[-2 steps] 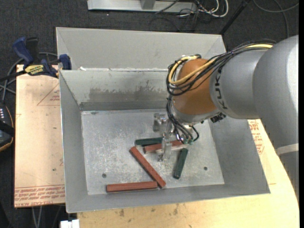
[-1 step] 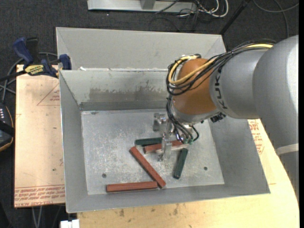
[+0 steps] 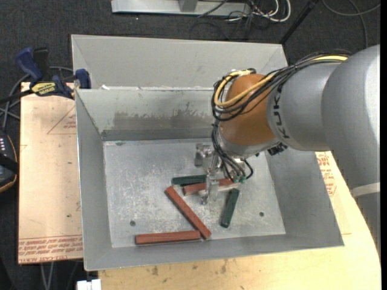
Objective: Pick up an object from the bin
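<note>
One short red stick point(image 3: 192, 190) lies under the pincer point(image 3: 208, 195) — seemingly touching.

grey bin point(image 3: 130, 180) | floor: red-brown sticks point(image 3: 167, 238); dark green sticks point(image 3: 228, 209)

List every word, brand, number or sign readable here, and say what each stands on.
"KUK": on the grey arm, beside its orange cover; any further letters cannot be made out.
The bin and the sticks in it: no lettering that can be read.
</note>
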Controlling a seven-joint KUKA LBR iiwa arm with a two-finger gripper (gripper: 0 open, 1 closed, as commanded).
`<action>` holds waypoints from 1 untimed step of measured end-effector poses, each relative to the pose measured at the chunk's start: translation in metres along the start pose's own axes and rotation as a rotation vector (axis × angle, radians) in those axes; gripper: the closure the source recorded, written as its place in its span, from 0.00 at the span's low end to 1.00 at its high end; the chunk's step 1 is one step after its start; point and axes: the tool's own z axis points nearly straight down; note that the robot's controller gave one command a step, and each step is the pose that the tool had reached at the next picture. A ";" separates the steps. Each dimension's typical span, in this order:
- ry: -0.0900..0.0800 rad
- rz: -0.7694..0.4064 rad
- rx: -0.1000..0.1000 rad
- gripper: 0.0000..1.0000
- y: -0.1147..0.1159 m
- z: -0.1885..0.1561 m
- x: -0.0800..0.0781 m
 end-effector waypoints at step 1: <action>-0.001 0.000 0.000 1.00 0.000 -0.001 -0.001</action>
